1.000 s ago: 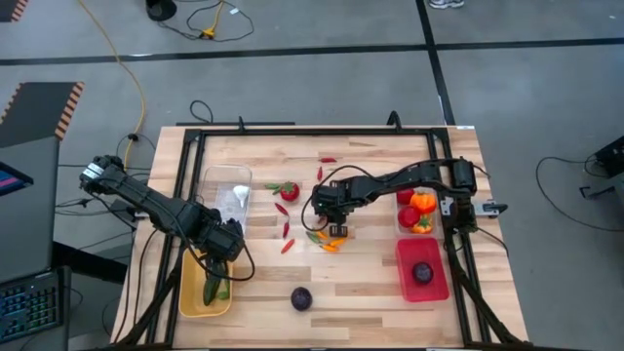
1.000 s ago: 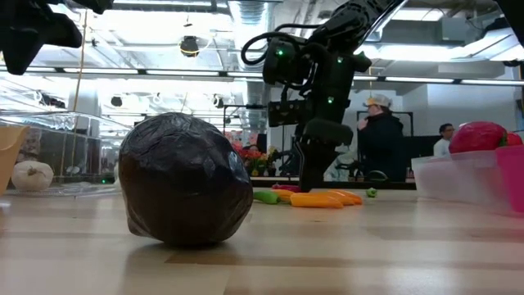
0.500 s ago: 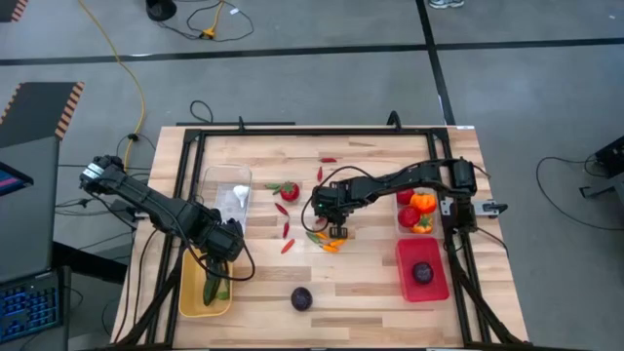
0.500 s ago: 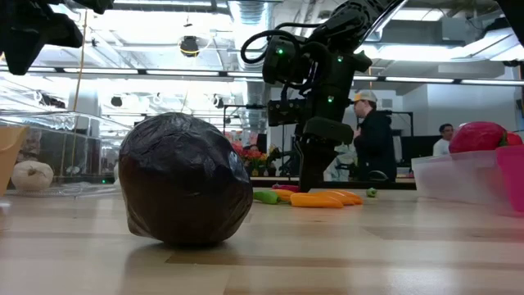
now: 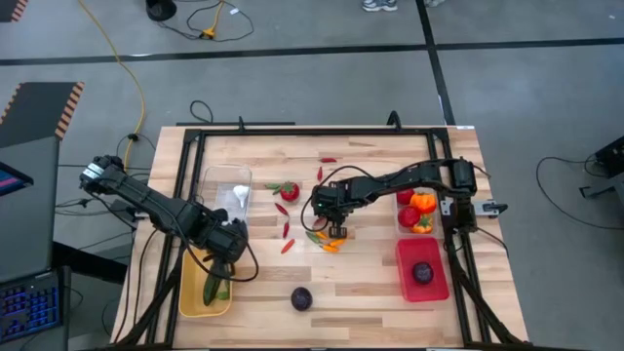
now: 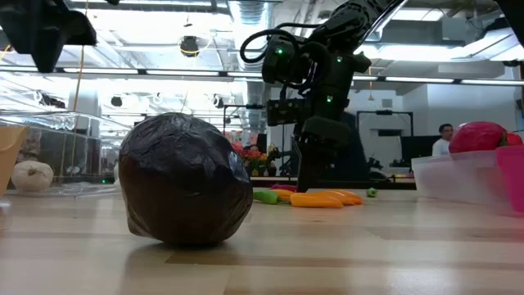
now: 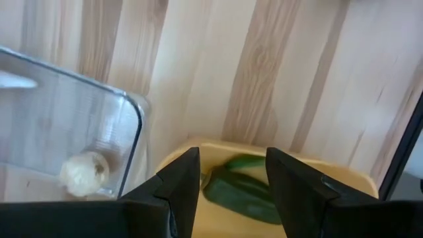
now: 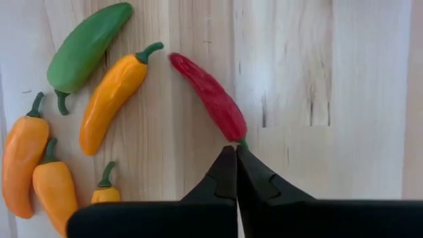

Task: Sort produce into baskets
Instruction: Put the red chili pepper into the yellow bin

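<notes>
Pale wooden table (image 5: 370, 283) (matt, streaky grain); glossy plastic red chilli (image 8: 210, 98).

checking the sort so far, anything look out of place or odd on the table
Two red tomatoes and an orange pepper sit on bare wood above the red bin, not inside. The right pincer has shut at the red chilli's stem tip.

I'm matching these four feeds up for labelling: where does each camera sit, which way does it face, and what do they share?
High view: overhead, straight down on the table, both arms, yellow bin and red bin.
Low view: table height, level across; dark purple round close, right gripper coming from above.
Left wrist view: over the yellow bin; left gripper open, clear bin beside.
Right wrist view: down at chillies; right gripper shut at the red chilli stem.
Shared: the orange chillies appear in low, high and right wrist views.
</notes>
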